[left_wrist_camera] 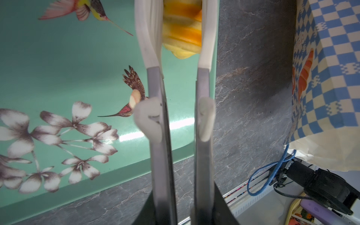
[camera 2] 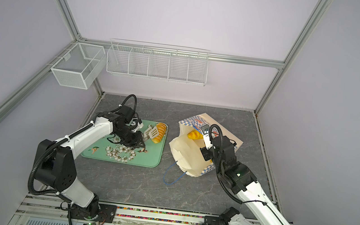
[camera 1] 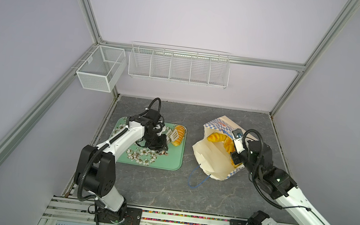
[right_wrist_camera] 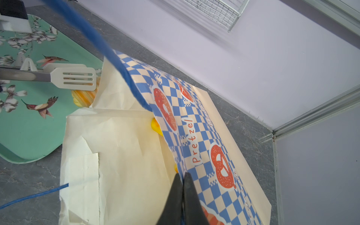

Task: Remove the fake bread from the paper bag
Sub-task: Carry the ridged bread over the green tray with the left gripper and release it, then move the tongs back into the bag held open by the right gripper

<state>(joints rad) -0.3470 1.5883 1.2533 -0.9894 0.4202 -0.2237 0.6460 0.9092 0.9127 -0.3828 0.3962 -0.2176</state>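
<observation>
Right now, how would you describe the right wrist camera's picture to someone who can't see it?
The right hand is pinched shut on the checkered rim of the paper bag, with yellow fake bread peeking from inside. Beyond, tongs straddle a loaf on a green tray.

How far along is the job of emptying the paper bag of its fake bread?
Done: one ribbed loaf lies on the green tray. In hand: the left gripper holds tongs whose tips flank that loaf; the right gripper is shut on the paper bag at its rim, holding the mouth open. Left: golden bread shows inside the bag, at least one loaf, likely more.
</observation>
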